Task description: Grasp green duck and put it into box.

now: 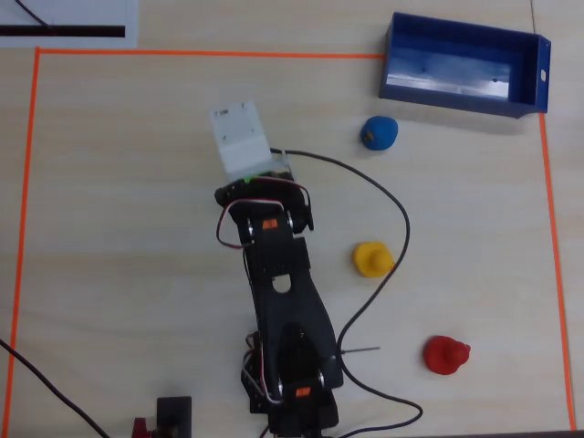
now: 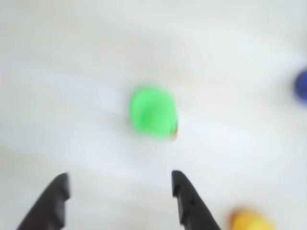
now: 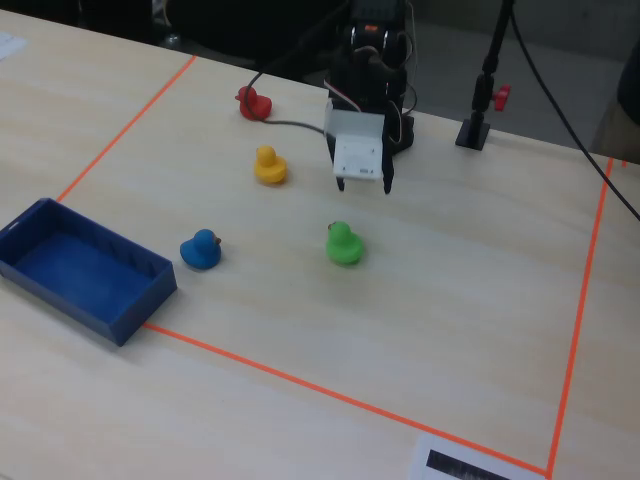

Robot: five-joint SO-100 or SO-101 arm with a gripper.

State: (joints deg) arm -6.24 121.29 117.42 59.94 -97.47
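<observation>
The green duck (image 3: 344, 243) stands on the pale wood table, in front of the arm. In the wrist view it is a blurred green blob (image 2: 152, 112) with an orange beak, ahead of the jaws and between their lines. My gripper (image 3: 364, 187) hangs above the table just behind the duck, open and empty; both dark fingertips (image 2: 177, 184) show wide apart at the bottom of the wrist view (image 2: 120, 184). In the overhead view the white wrist housing (image 1: 242, 137) hides the duck. The dark blue box (image 1: 447, 94) sits at the top right there, and at the left in the fixed view (image 3: 70, 300).
A blue duck (image 1: 379, 132) stands near the box, a yellow duck (image 1: 372, 258) to the right of the arm, a red duck (image 1: 445, 354) further down. A black cable (image 1: 397, 205) loops past the yellow duck. Orange tape (image 1: 210, 53) bounds the work area.
</observation>
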